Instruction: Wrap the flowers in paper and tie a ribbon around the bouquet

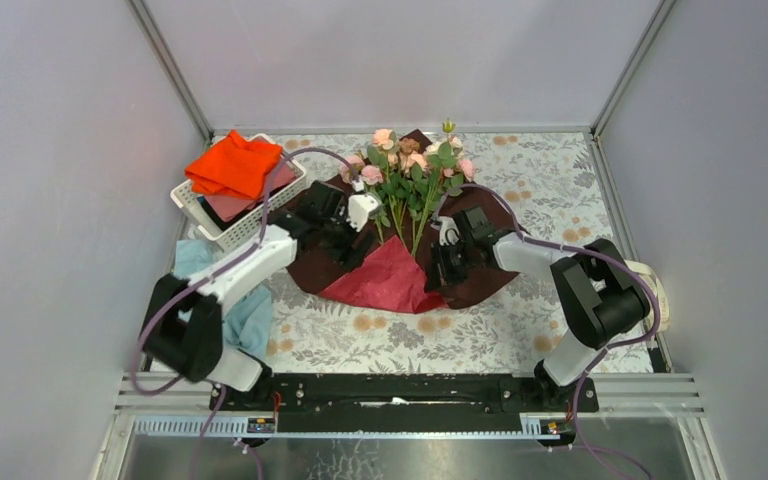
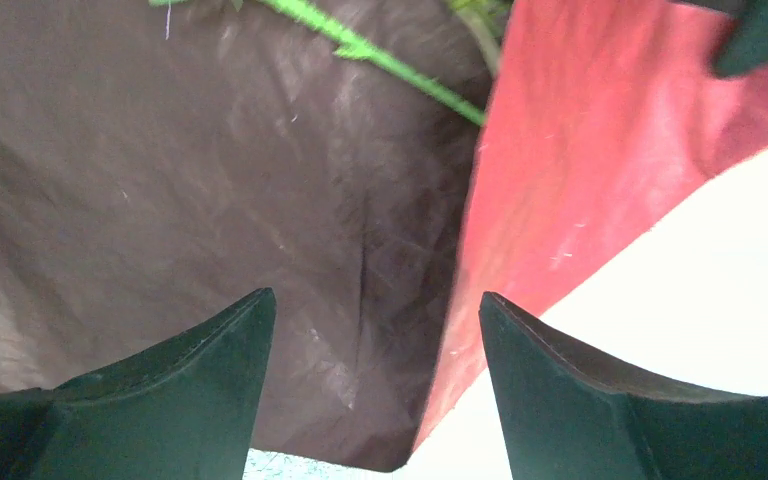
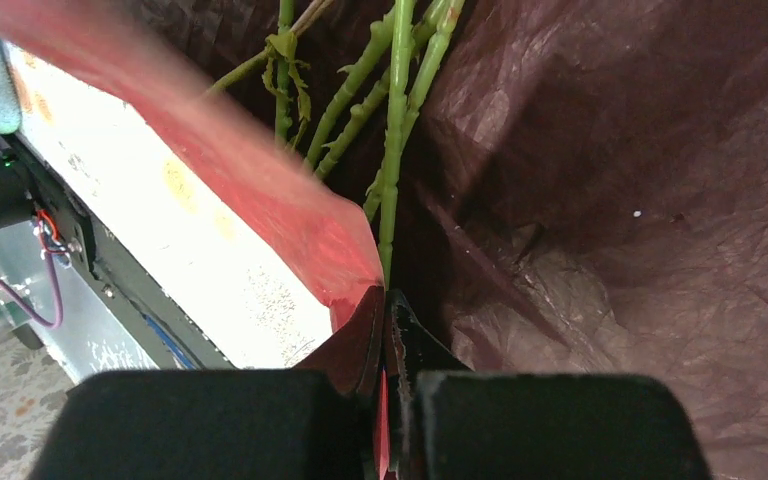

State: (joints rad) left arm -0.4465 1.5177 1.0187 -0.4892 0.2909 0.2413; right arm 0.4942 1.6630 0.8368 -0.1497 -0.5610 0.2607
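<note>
You're mid-wrap: at frame centre the flowers (image 1: 415,165) lie on the paper (image 1: 385,275), one flap folded over the stems, your right gripper (image 3: 390,310) pinching its edge, your left gripper (image 2: 375,300) spread empty above it, ribbon not yet tied.

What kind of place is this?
Probably a robot lab work cell: plain grey walls in a metal frame enclose a table with a flowered cover, and the left arm and right arm are bolted to a rail.
</note>
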